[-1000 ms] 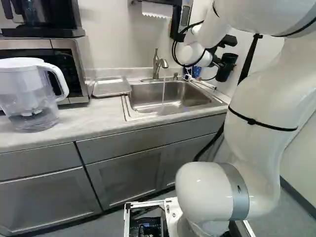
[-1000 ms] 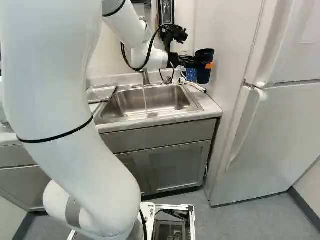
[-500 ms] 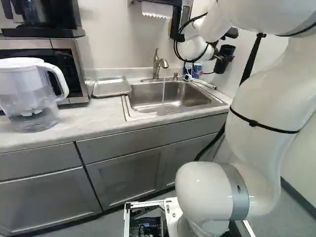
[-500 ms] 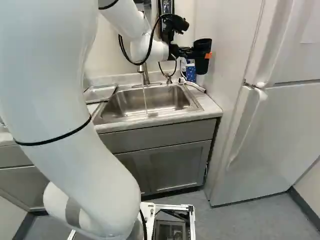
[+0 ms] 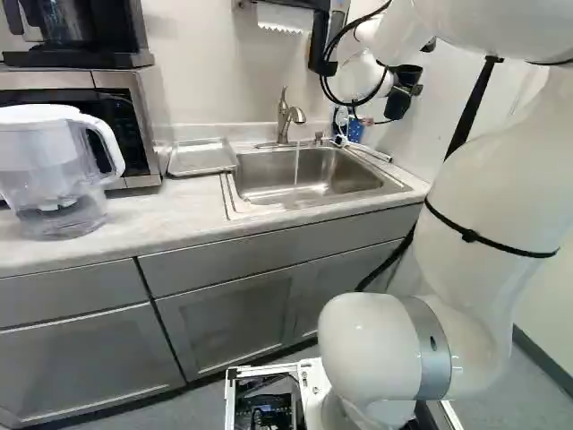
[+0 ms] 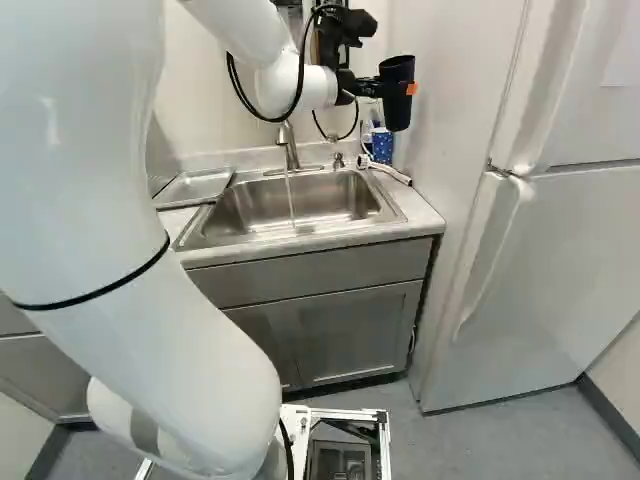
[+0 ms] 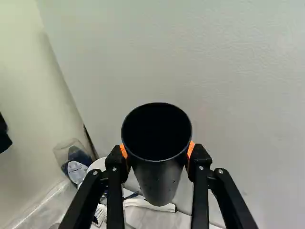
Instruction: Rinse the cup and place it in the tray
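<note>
**Cup in Hand, Water Running: Lining Up the Rinse**

And here I am, holding the black cup point(image 7: 160, 181) aloft, behind and to the right of the sink point(image 6: 262, 200)! My end effector point(image 7: 157, 155) is gripping it from two sides just below the rim, fingers standing as wide apart as the cup's body is demanding. The mouth is facing up, and the cup is hanging roughly upright.

Water point(image 6: 291, 200) is pouring into the sink from the faucet point(image 5: 285, 116) at its back edge, so I am reading this as the rinse step; whether the inside is already wet, I am not able to tell. The good play, I am thinking: swinging left at this height, clearing the blue container point(image 6: 382, 147) beside the sink, then lowering the mouth under the stream without knocking the spout.

Filling is adding weight, so I am wanting a firm, even squeeze; wet walls could be slipping. Next I am looking to tip the cup over the sink, turning it slowly, emptying it fully and letting it drip there. The tray point(image 5: 201, 157) is waiting on the tabletop point(image 5: 175, 204), left of the sink, for a gentle, level set-down.
</note>
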Robot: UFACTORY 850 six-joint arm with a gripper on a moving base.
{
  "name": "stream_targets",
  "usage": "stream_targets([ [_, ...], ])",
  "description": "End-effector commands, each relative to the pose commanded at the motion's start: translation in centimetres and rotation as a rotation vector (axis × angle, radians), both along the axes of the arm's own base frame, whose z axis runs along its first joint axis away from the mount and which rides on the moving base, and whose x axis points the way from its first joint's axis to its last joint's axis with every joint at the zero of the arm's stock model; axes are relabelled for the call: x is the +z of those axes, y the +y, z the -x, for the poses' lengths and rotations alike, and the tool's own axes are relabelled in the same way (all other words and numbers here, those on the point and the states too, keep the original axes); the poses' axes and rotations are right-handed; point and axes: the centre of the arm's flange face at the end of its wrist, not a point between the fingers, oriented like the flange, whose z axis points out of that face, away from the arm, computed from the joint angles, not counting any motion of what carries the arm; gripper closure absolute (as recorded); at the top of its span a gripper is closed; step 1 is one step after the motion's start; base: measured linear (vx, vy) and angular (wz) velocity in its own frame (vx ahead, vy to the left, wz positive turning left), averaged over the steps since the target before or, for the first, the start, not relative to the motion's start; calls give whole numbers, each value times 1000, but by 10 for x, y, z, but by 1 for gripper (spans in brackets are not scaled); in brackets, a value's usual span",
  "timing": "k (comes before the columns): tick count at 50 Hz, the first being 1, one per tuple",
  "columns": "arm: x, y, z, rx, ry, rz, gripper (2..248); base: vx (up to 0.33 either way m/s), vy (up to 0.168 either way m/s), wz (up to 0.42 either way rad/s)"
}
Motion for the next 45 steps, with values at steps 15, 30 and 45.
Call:
stream_targets([
  [15, 16, 7, 14, 104, -67, -53, 124, 0, 0, 0],
  [30, 31, 16, 13, 212, -70, -54, 124, 0, 0, 0],
  [45, 46, 23, 8, 313, -29, -7, 124, 0, 0, 0],
])
